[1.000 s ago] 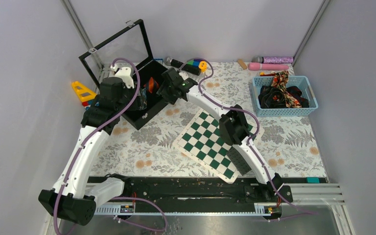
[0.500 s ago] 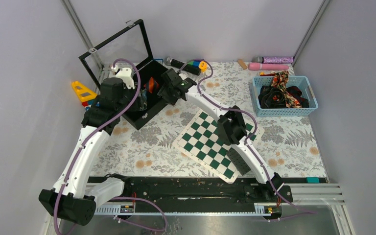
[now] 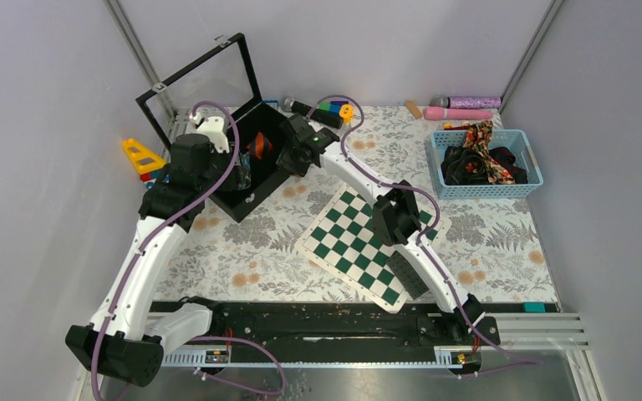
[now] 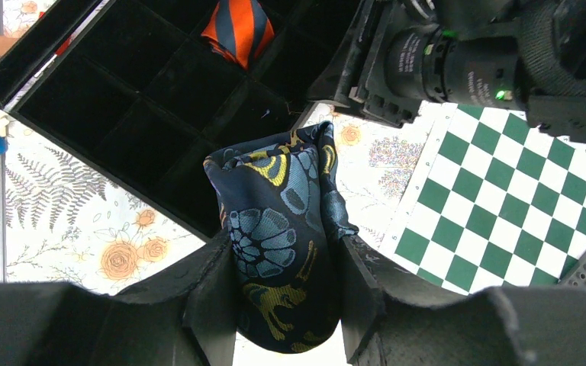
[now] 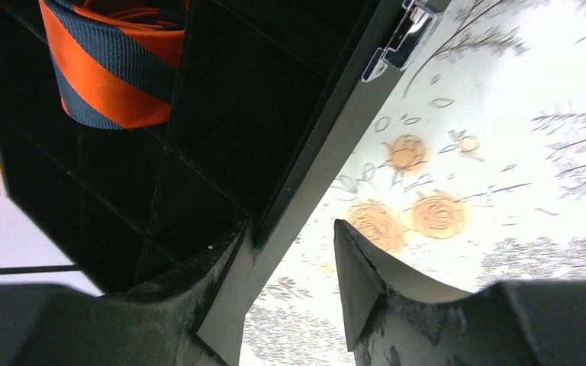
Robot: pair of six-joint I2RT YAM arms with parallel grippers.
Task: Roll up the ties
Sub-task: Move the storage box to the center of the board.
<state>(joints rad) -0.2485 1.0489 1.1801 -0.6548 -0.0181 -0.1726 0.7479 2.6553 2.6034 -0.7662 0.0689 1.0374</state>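
Jaws of the left gripper [image 4: 286,263] are closed partway on a rolled navy floral tie [image 4: 282,191], pinching it from both sides at the edge of the black compartment box [image 4: 84,99], which sits at the table's far-left corner. The right gripper [image 5: 286,236] stands partly open astride that box's wall, one finger inside and the other outside with a gap showing. An orange-and-navy striped tie [image 5: 111,72] sits rolled in one compartment. Other ties [image 3: 481,163] lie in the blue basket [image 3: 489,191] at the far-right corner.
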